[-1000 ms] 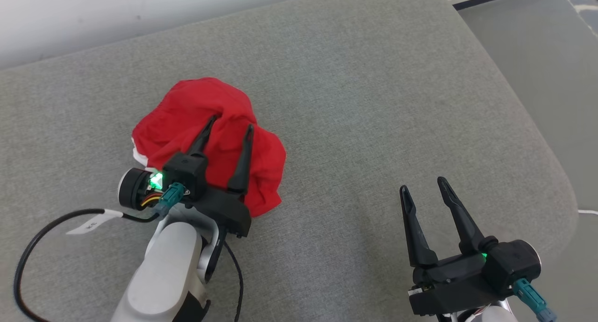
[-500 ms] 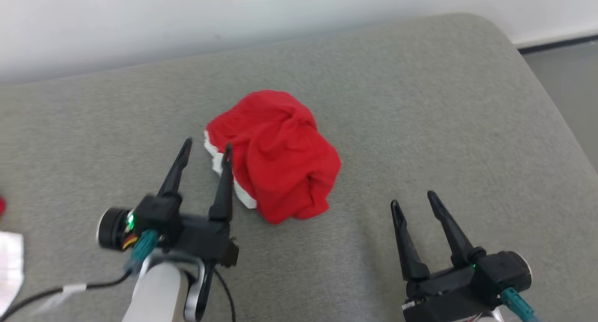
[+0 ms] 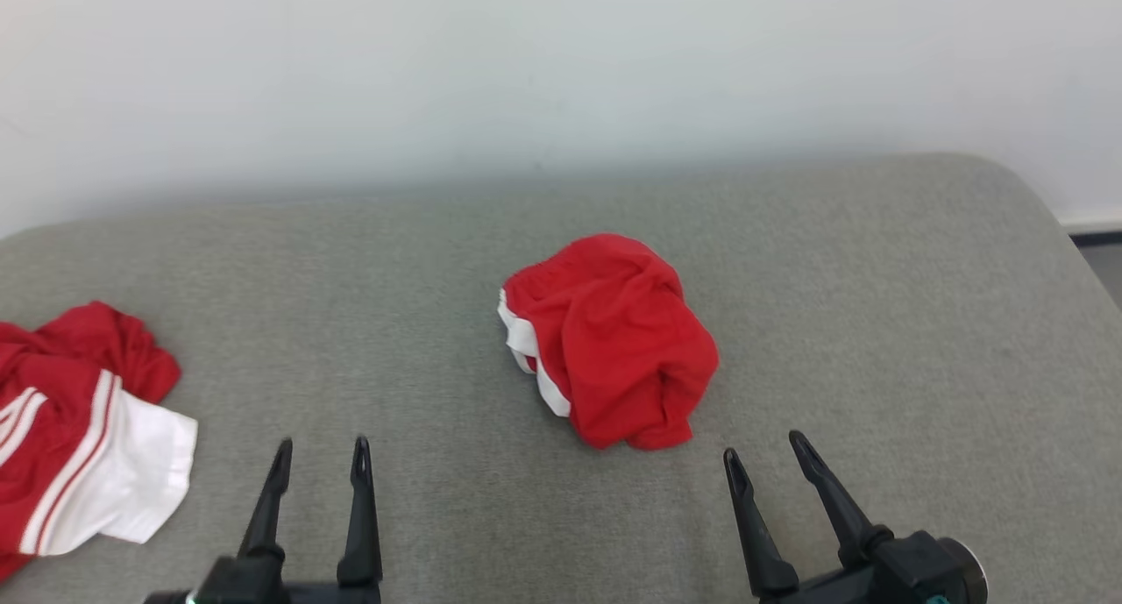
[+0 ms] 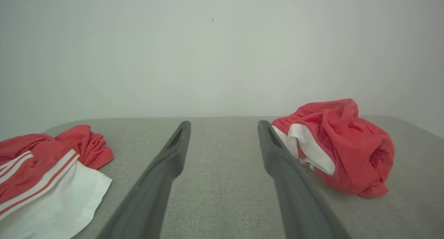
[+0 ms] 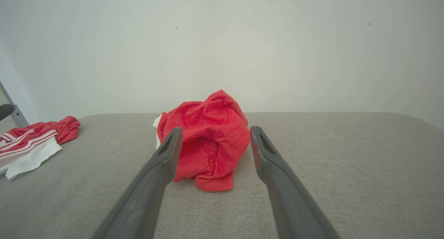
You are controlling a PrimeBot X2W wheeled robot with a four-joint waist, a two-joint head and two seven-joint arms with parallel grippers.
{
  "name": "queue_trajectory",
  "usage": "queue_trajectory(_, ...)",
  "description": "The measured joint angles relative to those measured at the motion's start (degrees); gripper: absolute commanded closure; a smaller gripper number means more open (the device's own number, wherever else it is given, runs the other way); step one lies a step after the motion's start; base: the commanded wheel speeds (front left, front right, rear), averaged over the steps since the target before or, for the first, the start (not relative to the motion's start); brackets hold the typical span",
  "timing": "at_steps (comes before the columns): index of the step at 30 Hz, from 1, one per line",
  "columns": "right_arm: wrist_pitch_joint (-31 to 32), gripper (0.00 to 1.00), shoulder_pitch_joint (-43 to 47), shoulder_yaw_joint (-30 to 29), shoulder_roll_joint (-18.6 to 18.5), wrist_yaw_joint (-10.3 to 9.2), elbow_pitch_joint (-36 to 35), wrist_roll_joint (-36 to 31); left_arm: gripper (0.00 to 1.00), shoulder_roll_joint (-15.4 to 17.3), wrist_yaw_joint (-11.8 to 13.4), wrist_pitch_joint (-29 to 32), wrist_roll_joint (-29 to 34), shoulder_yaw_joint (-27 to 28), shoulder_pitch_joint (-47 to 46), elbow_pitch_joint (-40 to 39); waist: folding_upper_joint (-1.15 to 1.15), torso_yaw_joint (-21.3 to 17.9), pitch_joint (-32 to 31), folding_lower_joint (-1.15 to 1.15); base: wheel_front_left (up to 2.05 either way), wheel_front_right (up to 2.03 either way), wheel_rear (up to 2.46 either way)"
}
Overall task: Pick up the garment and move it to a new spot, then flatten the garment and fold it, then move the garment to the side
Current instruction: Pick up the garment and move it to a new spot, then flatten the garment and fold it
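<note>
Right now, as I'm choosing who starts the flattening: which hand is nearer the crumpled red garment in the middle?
Right. The right hand is open just short of the garment, not touching. The left hand is open, farther away to its left.

Head view looks down on the cushion (image 3: pixel 351 262); both wrist views sit low, facing the wall (image 4: pixel 222 58) at 12 o'clock, sharing the garment (image 3: pixel 609 341).

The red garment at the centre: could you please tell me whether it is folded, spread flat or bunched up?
Bunched up: the red garment sits as a rumpled, creased mound, with no flat layers or straight folds.
</note>
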Motion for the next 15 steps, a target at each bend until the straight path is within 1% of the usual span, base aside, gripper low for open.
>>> queue_trajectory(2, 0.0, 0.0, 1.0, -0.1, 0.0, 0.0, 0.1, 0.0, 0.0, -0.1, 0.0, 0.0, 0.8, -0.1, 2.3, -0.8, 0.0, 0.9, -1.2, 0.0, 0.0, 0.0, 0.0)
queue_trajectory(8, 0.0, 0.0, 3.2, 0.0, 0.0, 0.0, 0.4, -0.3, 0.0, -0.1, 1.4, 0.0, 2.1, -0.4, 7.3, -3.0, 0.0, 3.5, -4.2, 0.0, 0.0, 0.0, 0.0)
queue_trajectory(10, 0.0, 0.0, 3.5, 0.1, 0.0, 0.0, 0.4, -0.3, 0.0, -0.1, 1.8, 0.0, 2.1, -0.4, 8.3, -3.3, 0.0, 4.3, -5.0, -0.01, 0.0, 0.0, 0.0)
queue_trajectory(15, 0.0, 0.0, 3.5, 1.8, -0.1, 0.0, 0.6, -0.3, 0.0, -0.1, 1.8, 0.0, 2.4, -0.4, 9.1, -3.5, 0.0, 5.8, -6.1, 0.0, 0.0, 0.0, 0.0)
